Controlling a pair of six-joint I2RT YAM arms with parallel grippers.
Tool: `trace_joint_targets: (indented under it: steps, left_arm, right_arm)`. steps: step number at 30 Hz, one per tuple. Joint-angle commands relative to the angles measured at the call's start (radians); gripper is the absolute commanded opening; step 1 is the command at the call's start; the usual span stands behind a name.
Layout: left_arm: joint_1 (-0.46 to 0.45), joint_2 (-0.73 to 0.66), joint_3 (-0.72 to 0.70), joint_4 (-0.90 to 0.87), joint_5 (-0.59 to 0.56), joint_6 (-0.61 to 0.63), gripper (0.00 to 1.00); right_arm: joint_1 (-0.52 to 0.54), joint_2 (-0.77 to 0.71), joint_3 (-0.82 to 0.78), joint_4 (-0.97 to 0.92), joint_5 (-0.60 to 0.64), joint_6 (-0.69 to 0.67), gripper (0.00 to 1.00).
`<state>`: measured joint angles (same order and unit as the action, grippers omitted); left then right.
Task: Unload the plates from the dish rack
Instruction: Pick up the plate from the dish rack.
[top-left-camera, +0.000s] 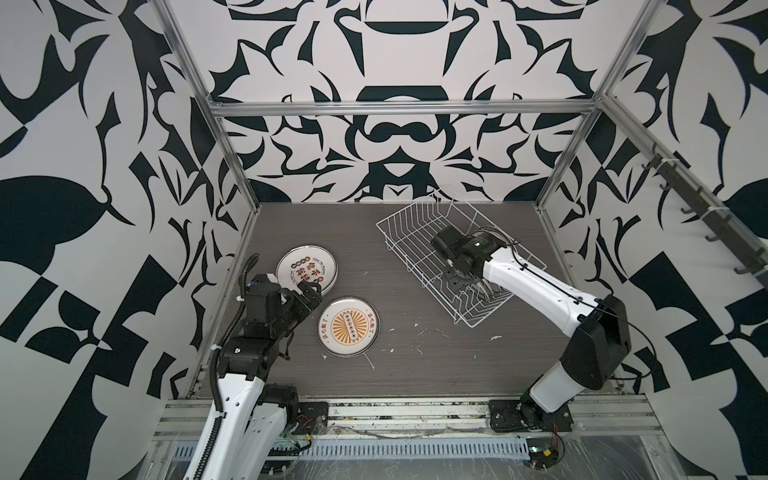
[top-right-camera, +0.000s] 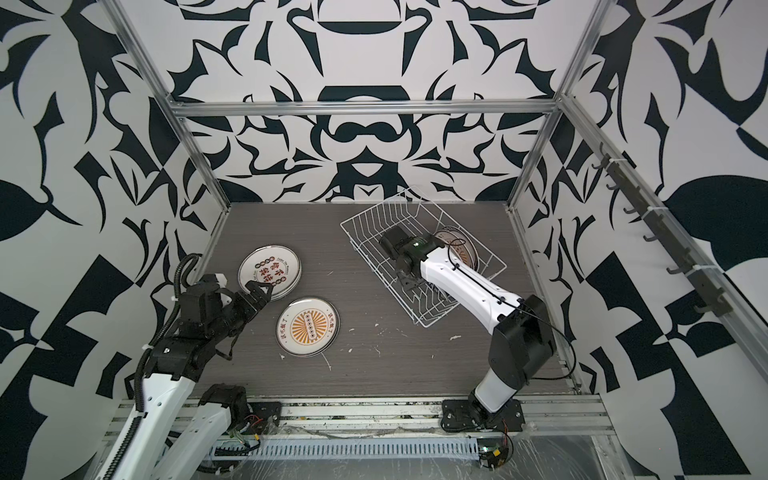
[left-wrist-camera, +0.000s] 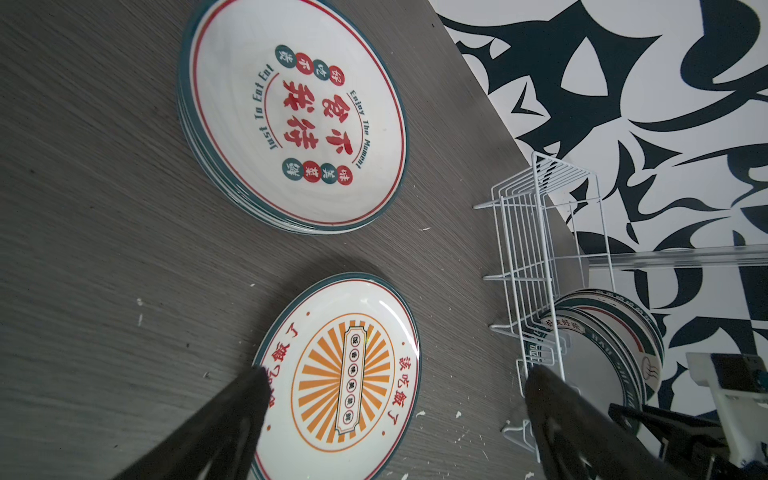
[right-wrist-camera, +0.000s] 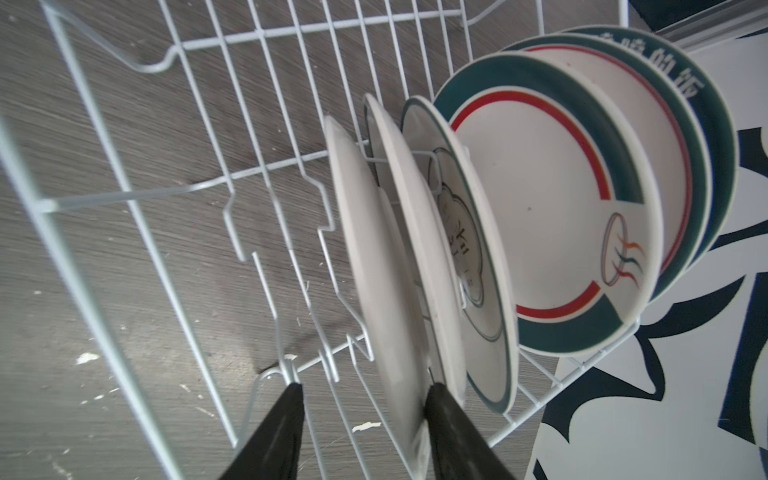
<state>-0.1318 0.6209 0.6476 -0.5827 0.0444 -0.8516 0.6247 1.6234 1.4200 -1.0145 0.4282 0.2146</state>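
The white wire dish rack (top-left-camera: 400, 245) sits askew at the back right of the table. Several plates (right-wrist-camera: 548, 199) stand upright in its slots, also seen in a top view (top-right-camera: 461, 245). My right gripper (right-wrist-camera: 365, 392) reaches down into the rack. Its jaws are open and straddle the nearest white plate (right-wrist-camera: 374, 257). One fingertip (right-wrist-camera: 440, 399) lies against that plate's far face, and the other stands apart from it. A stack of character-printed plates (top-left-camera: 306, 270) and a sunburst plate (top-left-camera: 348, 326) lie flat on the left. My left gripper (left-wrist-camera: 397, 374) hovers wide open beside them, holding nothing.
The dark wood tabletop (top-left-camera: 415, 361) carries scattered white specks. Aluminium frame posts (top-left-camera: 232, 158) and patterned walls enclose the back and sides. A rail of dark hooks (top-left-camera: 706, 216) runs along the right wall. The arm bases are mounted at the front edge.
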Motion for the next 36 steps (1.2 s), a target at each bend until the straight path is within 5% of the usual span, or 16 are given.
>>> trace_joint_targets:
  steps: [1, 18, 36]
  left_arm:
    - [0.003, 0.005, 0.002, -0.021, -0.037, 0.004, 0.99]
    - [0.003, 0.004, -0.03, 0.004, -0.064, 0.02, 0.99]
    - [0.003, 0.022, 0.063, -0.096, -0.109, 0.085, 0.99]
  right_arm:
    - [-0.012, 0.008, -0.014, 0.019, 0.023, -0.004, 0.49]
    - [-0.012, 0.037, -0.034, 0.042, 0.126, -0.018, 0.17]
    - [-0.011, -0.13, -0.031, 0.033, 0.107, -0.066, 0.0]
